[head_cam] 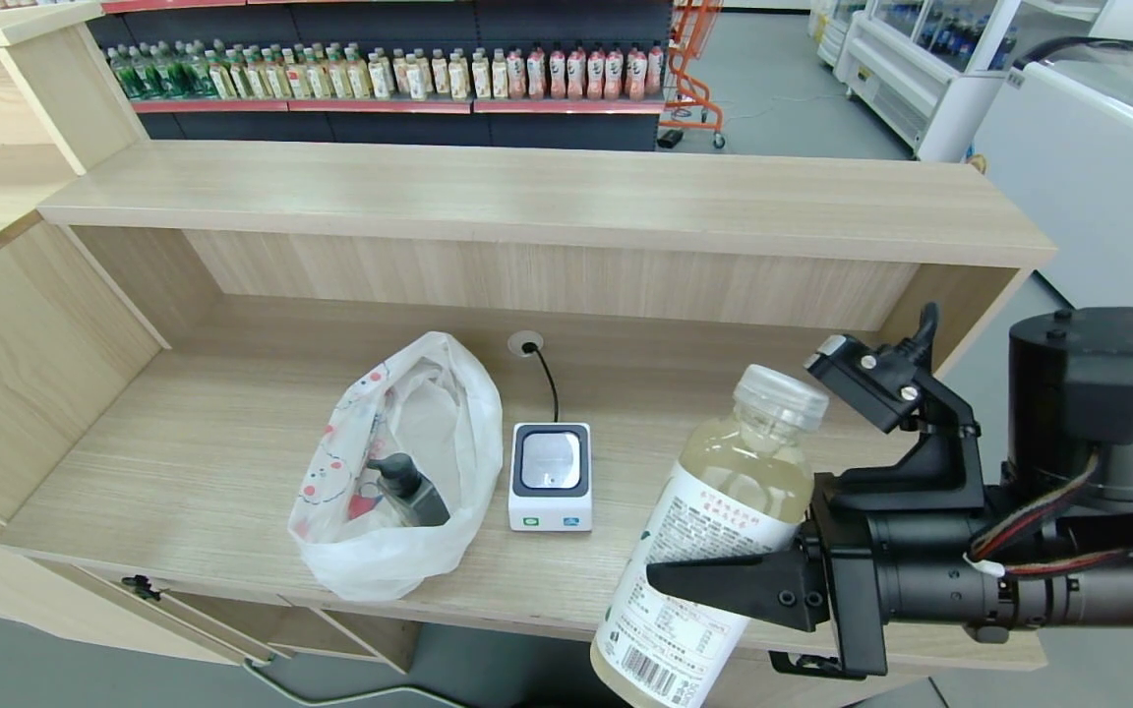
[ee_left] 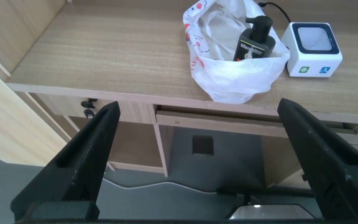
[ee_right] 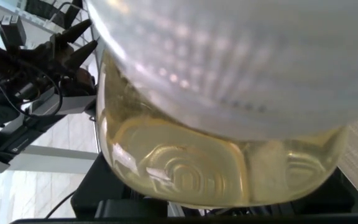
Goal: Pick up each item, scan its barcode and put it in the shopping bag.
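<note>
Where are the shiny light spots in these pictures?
Right wrist view: rows of bright glints on the bottle, close to the camera; head view: a pale reflection on the scanner window; left wrist view: a faint sheen on the shopping bag.

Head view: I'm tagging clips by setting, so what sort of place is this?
Probably a convenience store checkout: a barcode scanner sits on the wooden counter beside a shopping bag, with shelves of bottled drinks and glass-topped freezers behind.
</note>
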You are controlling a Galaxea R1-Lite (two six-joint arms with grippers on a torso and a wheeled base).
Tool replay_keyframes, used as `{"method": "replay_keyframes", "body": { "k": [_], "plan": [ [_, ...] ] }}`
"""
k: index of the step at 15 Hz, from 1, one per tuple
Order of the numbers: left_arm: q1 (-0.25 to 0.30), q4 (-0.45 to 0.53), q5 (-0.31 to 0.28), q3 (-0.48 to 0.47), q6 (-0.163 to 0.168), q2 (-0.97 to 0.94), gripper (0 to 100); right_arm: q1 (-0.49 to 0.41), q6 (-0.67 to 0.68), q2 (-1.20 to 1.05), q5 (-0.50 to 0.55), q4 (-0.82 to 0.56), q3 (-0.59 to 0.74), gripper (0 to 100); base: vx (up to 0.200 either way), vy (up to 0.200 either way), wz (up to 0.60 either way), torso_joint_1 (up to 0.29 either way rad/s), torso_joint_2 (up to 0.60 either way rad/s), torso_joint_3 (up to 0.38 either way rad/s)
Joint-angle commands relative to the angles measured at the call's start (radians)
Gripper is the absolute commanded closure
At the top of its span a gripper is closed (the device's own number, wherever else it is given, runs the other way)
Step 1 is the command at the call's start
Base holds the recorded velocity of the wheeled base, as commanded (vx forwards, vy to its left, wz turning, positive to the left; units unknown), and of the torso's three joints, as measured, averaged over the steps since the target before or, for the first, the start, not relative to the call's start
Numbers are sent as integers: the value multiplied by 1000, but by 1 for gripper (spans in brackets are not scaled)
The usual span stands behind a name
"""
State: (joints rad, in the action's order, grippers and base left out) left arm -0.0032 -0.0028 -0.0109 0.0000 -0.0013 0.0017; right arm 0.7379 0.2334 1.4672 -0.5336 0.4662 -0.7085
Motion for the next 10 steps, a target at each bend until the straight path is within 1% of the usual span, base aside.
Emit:
{"method": "replay_keyframes", "body": {
  "k": [1, 10],
  "plan": [
    [0, 0, 0, 0, 0, 0, 0, 2, 0, -5, 0, 2, 0, 100, 0, 0, 0, 0, 0, 0],
    [0, 0, 0, 0, 0, 0, 0, 8, -3, -1, 4, 2, 7, 100, 0, 0, 0, 0, 0, 0]
  ]
}}
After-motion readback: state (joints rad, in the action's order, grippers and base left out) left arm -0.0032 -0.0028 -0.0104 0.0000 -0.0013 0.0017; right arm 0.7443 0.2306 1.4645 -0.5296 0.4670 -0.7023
